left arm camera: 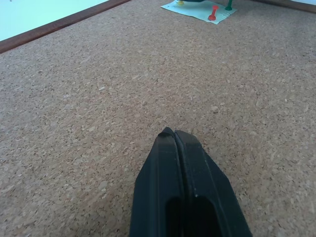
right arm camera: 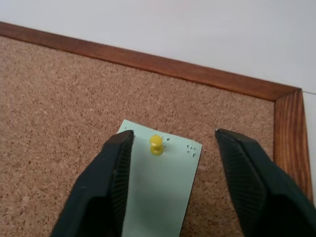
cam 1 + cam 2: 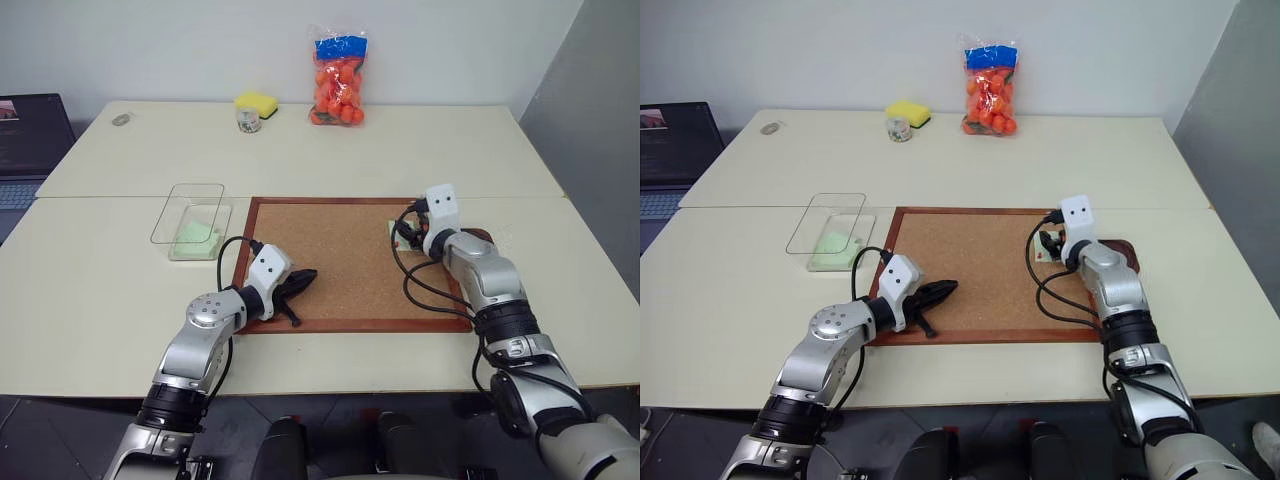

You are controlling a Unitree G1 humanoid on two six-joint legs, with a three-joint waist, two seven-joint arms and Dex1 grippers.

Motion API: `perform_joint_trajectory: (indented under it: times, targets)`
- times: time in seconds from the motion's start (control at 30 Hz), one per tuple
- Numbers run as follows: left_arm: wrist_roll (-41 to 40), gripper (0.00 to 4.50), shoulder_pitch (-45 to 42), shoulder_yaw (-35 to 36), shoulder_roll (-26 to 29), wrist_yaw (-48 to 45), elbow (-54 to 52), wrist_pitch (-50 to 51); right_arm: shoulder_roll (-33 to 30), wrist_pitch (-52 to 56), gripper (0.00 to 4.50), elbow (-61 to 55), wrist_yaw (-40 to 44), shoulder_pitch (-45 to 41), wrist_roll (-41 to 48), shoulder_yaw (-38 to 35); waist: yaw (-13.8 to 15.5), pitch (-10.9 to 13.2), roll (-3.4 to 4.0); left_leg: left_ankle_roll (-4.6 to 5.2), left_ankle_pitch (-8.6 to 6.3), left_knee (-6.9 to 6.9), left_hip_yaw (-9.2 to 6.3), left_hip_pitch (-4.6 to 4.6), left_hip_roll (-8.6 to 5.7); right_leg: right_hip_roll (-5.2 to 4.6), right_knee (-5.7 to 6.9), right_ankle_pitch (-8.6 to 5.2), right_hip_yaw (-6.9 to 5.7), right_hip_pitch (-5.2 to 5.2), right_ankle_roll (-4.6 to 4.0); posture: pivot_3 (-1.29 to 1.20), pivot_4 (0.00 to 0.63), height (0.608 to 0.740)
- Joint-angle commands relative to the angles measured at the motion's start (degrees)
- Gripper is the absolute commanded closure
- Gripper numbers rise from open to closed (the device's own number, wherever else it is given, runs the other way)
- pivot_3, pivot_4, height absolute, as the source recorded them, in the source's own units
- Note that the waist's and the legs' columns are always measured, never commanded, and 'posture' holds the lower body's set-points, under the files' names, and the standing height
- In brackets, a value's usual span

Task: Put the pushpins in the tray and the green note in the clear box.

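Green note (image 2: 159, 190) flat on cork, yellow pushpin (image 2: 156, 144) upright, right claw (image 2: 173, 148) open astride, left claw (image 1: 175, 136) closed.

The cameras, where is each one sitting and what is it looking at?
Head eyes: high up, looking down at the cork board; both arms show.
Left wrist: low over the cork; shut left gripper shows, facing the green note.
Right wrist: above the green note and a yellow pushpin, between open right gripper fingers.
Shared: board and note.
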Motion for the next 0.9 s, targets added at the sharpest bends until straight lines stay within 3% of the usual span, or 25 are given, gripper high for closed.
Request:
perform_joint_trajectory:
  times: [0.03,0.3,0.9]
  targets:
    - [0.0,4.5,1.5,-1.0,-0.1,-0.2,0.0,0.9,-0.3,-2.3,2.7,1.1,0.1,-2.2,-1.2,0.1,0.0,0.0,0.0,0.0,0.0,0.0,0.0,0.0,0.0,0.0,0.0,0.0,0.0,0.0,0.0,0.0,0.15,0.74]
    - [0.0,4.5,1.7,-0.9,-0.2,-0.1,-0.2,0.9,-0.2,-3.3,4.47,2.9,0.2,-3.1,-1.3,-0.2,0.0,0.0,0.0,0.0,0.0,0.0,-0.02,0.0,0.0,0.0,0.0,0.0,0.0,0.0,0.0,0.0,0.15,0.74]
    - [0.1,4.5,2.3,-1.7,0.1,-0.6,-0.5,1.4,-0.3,-3.2,4.47,-3.7,0.0,-2.0,1.2,-2.5,0.0,0.1,0.14,0.0,0.0,0.01,-0.02,-0.04,-0.01,-0.01,0.01,0.0,0.0,-0.03,0.0,0.0,0.15,0.74]
